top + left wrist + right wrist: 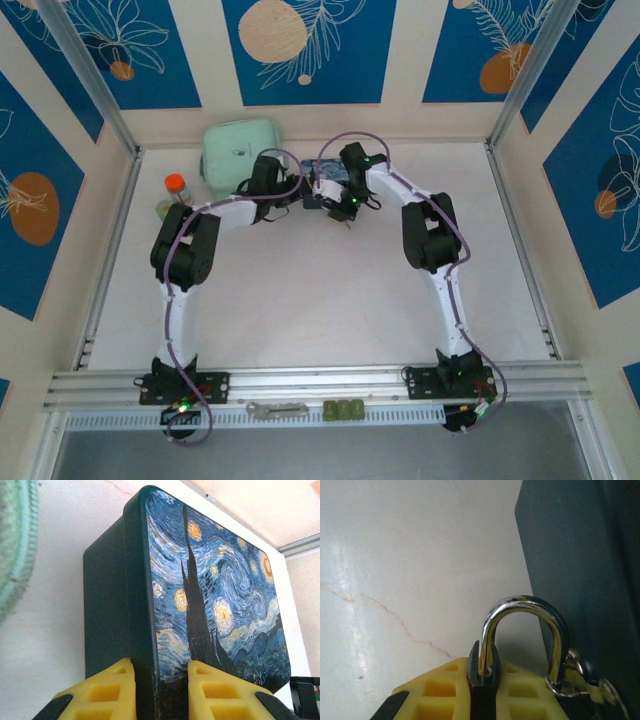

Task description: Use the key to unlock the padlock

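The blue-and-yellow painted tin box (220, 595) lies flat at the back of the table (325, 187). My left gripper (160, 670) is shut on its lid rim, one yellow finger (102, 692) on the dark side and the other on the painted face. My right gripper (482, 672) is shut on the padlock (482, 695), gripping its small dark body. The silvery shackle (520, 605) arches up from the body. Its far leg stands beside the body and passes through a metal ring (567, 680) at the box's side (585, 570). The key is hidden.
A mint-green case (240, 148) lies just left of the box, close to my left arm. An orange-capped bottle (175, 186) stands further left. A metal tool (275, 408) and green blocks (345, 409) rest on the front rail. White tabletop (320, 300) stretches in front.
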{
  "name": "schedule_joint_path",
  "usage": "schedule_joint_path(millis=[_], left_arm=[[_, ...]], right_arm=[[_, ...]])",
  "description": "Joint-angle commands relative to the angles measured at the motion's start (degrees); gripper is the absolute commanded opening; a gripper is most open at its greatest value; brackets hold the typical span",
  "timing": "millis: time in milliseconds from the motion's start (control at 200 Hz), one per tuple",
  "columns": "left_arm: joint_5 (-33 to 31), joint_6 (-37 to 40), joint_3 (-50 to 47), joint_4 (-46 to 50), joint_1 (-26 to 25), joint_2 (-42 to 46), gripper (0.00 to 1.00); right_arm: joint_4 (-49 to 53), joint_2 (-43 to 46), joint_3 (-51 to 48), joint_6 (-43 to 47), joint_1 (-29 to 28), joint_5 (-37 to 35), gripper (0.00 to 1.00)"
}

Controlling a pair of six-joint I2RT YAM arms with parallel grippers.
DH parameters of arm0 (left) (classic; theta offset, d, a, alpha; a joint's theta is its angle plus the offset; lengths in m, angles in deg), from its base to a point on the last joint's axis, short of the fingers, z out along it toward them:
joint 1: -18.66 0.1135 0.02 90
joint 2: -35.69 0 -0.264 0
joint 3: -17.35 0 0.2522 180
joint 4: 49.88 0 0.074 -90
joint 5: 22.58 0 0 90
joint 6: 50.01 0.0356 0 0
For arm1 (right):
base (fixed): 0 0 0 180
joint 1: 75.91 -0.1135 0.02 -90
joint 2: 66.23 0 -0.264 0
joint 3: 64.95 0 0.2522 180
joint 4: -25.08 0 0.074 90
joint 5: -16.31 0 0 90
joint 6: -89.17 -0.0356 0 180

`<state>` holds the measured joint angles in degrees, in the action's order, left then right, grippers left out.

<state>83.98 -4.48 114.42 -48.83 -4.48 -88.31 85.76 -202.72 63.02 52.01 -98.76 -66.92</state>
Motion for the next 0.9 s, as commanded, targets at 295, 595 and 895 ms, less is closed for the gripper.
schedule_joint_path(millis=[295,595,895], left_arm=[[6.97,3.74,0.94,7.57,-3.36,-1.94,0.23],[8.02,5.88,0.97,8.97,-1.84,0.95,0.51],[15.03,-0.98,-15.16,-1.13,-1.19,14.36,0.61]], right_arm=[[-21.9,8.84,-14.48,5.29,-7.53,15.56,0.0],[-23.24,12.81,-21.44,1.82,-6.7,13.59,0.0],[-24.06,13.09,-20.64,-5.72,-6.5,10.98,0.0]])
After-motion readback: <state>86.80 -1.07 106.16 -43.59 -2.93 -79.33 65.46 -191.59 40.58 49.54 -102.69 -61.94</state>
